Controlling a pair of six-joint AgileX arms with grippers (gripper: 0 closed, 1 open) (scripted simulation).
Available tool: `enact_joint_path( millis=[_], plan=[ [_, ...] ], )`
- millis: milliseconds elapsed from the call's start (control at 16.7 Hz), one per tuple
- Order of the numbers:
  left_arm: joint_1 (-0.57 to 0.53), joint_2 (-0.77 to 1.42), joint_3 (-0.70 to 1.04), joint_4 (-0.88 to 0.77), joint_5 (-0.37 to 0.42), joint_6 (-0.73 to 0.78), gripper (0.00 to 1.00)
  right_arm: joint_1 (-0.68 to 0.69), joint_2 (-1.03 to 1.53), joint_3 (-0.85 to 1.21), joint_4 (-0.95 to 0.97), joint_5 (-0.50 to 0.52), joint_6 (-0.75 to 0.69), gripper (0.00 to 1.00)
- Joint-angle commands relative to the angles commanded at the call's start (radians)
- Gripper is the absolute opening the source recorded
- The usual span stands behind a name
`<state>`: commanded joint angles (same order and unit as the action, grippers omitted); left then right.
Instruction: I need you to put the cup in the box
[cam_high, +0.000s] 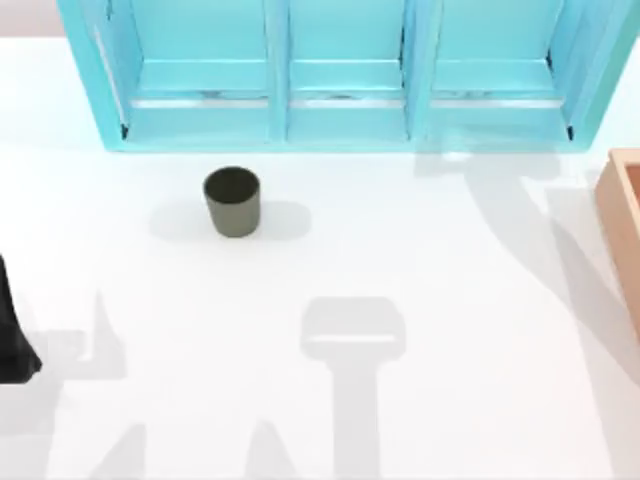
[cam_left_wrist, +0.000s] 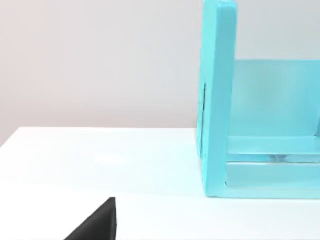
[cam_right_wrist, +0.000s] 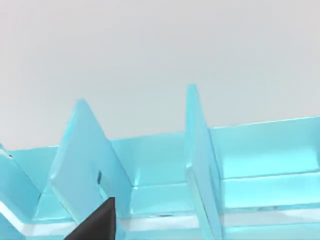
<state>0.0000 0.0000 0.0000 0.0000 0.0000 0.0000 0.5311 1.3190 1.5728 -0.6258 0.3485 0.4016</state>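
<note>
No text, label, brand, number or sign can be read anywhere in these views. The cup, the box, the turquoise shelf unit and the white desk all have plain, unmarked surfaces.

The cup stands upright (olive-grey, empty) left of centre — well apart from the tan box at the right edge.
</note>
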Motion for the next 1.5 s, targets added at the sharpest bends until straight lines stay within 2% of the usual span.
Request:
enact_joint_path(
  millis=[420,780,1020,1260,1500],
  plan=[
    [0.000,0.000,0.000,0.000,0.000,0.000,1.00,0.151,0.409,0.444,-0.192,0.037,0.170,1.00],
    [0.000,0.000,0.000,0.000,0.000,0.000,1.00,0.284,0.857,0.724,-0.422,0.045,0.238,1.00],
    [0.000,0.000,0.000,0.000,0.000,0.000,1.00,0.324,1.119,0.895,-0.562,0.028,0.311,1.00],
    [0.000,0.000,0.000,0.000,0.000,0.000,1.00,0.327,1.271,1.047,-0.645,0.026,0.387,1.00],
    [0.000,0.000,0.000,0.000,0.000,0.000,1.00,0.325,1.307,1.107,-0.664,0.037,0.418,1.00]
  ],
)
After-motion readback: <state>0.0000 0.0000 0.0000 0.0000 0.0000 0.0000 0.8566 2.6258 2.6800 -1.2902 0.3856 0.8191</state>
